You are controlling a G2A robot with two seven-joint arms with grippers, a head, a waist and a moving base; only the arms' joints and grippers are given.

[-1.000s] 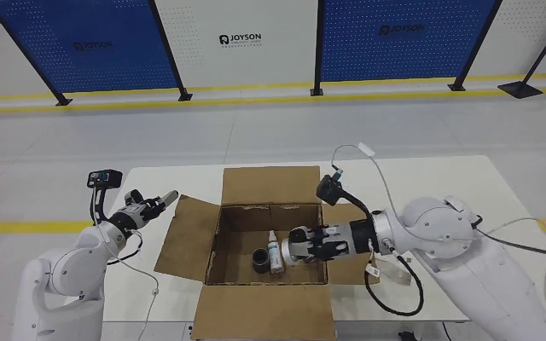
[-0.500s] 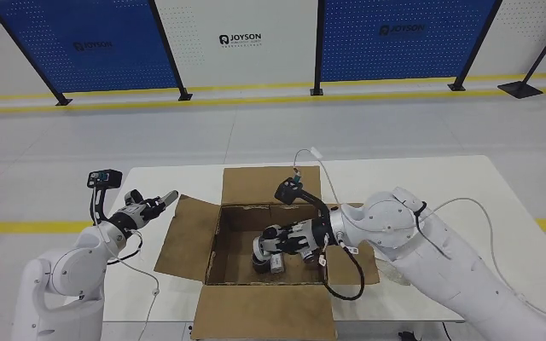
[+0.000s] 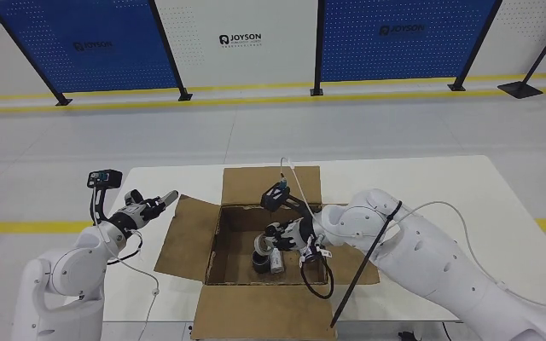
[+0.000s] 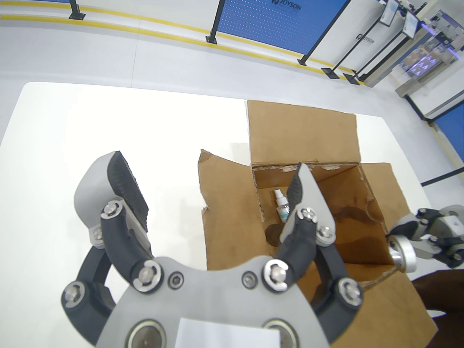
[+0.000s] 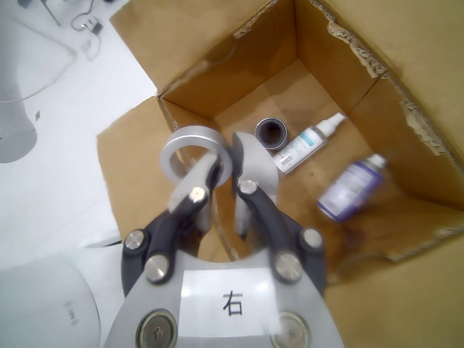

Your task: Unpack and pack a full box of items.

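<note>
right claw [image 5: 226,157] has pushed further in over the box [image 3: 264,183], pinching a silver ring [image 5: 194,136] by its rim. black cylinder [image 5: 270,133], spray bottle [image 5: 308,143] & purple-label bottle [image 5: 349,190] lie on box floor. left claw [image 4: 208,168] spread wide, over desk [image 4: 72,117] left of box.

The box [image 3: 271,184] is plain brown cardboard, its floor blotched with a darker brown stain. Inside the box are a black cylinder [image 5: 271,135] with a dark hollow, a white spray bottle [image 5: 308,143] with a teal-and-white label, and a blurred purple bottle [image 5: 349,190] with a white cap. At the box's rim the metal ring [image 5: 195,133] is bright silver. The right gripper [image 5: 226,153] has silver fingers, black links and a white label with a black mark. The left gripper [image 4: 209,162] is silver with black ribbed pads. Under the box the table [image 4: 90,128] is white. Beyond the box, blue panels [image 3: 85,34] carry a fine dotted pattern, and a yellow stripe [image 3: 256,94] crosses the pale grey floor.
</note>
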